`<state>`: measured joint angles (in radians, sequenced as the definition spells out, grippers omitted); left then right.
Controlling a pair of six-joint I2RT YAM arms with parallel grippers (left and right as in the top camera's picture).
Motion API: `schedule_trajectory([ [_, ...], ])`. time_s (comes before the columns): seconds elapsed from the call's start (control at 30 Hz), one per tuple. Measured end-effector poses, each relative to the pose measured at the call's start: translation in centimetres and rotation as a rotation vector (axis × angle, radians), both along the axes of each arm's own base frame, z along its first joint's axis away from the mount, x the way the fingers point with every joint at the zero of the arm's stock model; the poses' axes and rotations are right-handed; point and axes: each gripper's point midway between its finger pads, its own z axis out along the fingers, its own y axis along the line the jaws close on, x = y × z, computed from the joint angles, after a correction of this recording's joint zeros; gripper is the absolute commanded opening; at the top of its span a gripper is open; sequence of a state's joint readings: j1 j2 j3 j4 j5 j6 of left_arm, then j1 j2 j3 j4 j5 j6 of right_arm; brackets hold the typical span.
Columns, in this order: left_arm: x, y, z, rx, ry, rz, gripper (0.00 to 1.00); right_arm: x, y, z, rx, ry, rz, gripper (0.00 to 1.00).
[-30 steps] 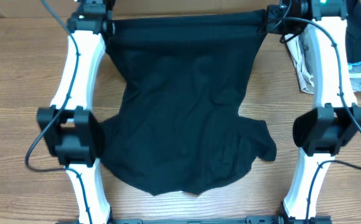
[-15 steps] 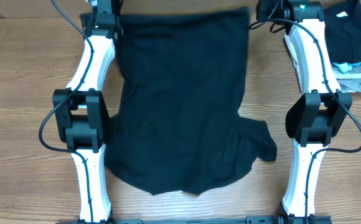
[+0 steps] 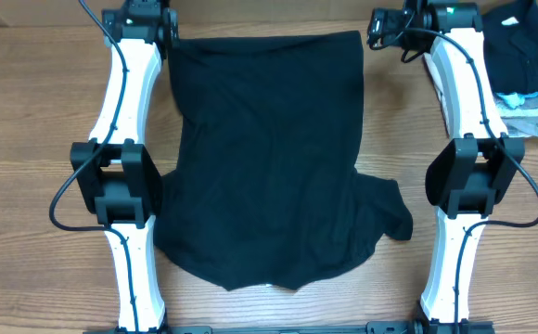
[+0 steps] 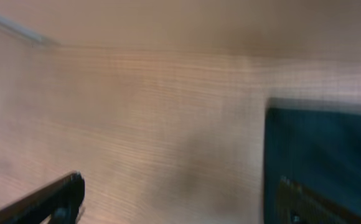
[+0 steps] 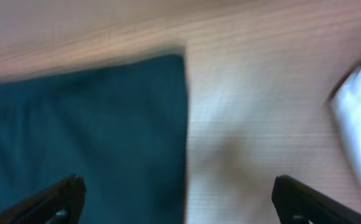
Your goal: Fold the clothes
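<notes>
Black T-shirt (image 3: 264,158) lies spread mid-counter (image 3: 28,121) between the two arms, straight edge far, one sleeve poking out near right. Left pincer (image 4: 180,202) gapes wide at the far left corner, gripping nothing. Right pincer (image 5: 180,199) equally wide over the far right corner. Heap of other garments (image 3: 529,65) far right.

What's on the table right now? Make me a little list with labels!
shirt: black T-shirt, spread out on the wooden table
sleeve: sticks out on the right side
left gripper: open, empty, by the shirt's far left corner
right gripper: open, empty, by the shirt's far right corner
other stuff: pile of clothes past the right arm
</notes>
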<state>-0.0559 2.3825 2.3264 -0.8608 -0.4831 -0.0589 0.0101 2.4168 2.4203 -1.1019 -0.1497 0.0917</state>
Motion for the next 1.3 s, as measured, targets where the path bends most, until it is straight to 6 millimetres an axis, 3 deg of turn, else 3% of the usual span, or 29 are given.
schedule_trajectory([
  [0.13,-3.7,-2.6,0.0,-0.127,0.138,-0.055,1.00,-4.1,1.9,-1.2,0.113,0.179,0.037,1.00],
  [0.27,-7.5,-6.4,1.9,-0.266,0.236,-0.161,1.00,-8.3,3.3,-1.7,0.175,0.352,0.046,1.00],
  [0.37,-9.8,-8.3,3.3,-0.323,0.291,-0.239,1.00,-10.3,4.2,-1.7,0.193,0.433,0.057,1.00],
  [0.67,-14.7,-9.7,2.4,-0.397,0.489,-0.285,1.00,-14.6,7.9,-1.3,0.174,0.577,0.137,0.98],
  [0.8,-16.7,-9.8,2.1,-0.418,0.570,-0.278,1.00,-15.4,9.9,-0.6,0.165,0.577,0.166,1.00],
  [0.93,-18.2,-9.7,2.0,-0.426,0.629,-0.266,1.00,-16.2,11.8,1.2,0.166,0.551,0.177,1.00],
  [1.07,-18.6,-10.4,3.5,-0.453,0.595,-0.294,1.00,-17.0,12.8,4.7,0.177,0.483,0.176,1.00],
  [1.17,-19.4,-11.0,6.5,-0.465,0.524,-0.329,1.00,-18.2,13.2,8.1,0.185,0.413,0.175,1.00],
  [1.3,-22.1,-12.1,12.0,-0.455,0.393,-0.398,1.00,-21.8,13.1,12.3,0.162,0.336,0.162,1.00],
])
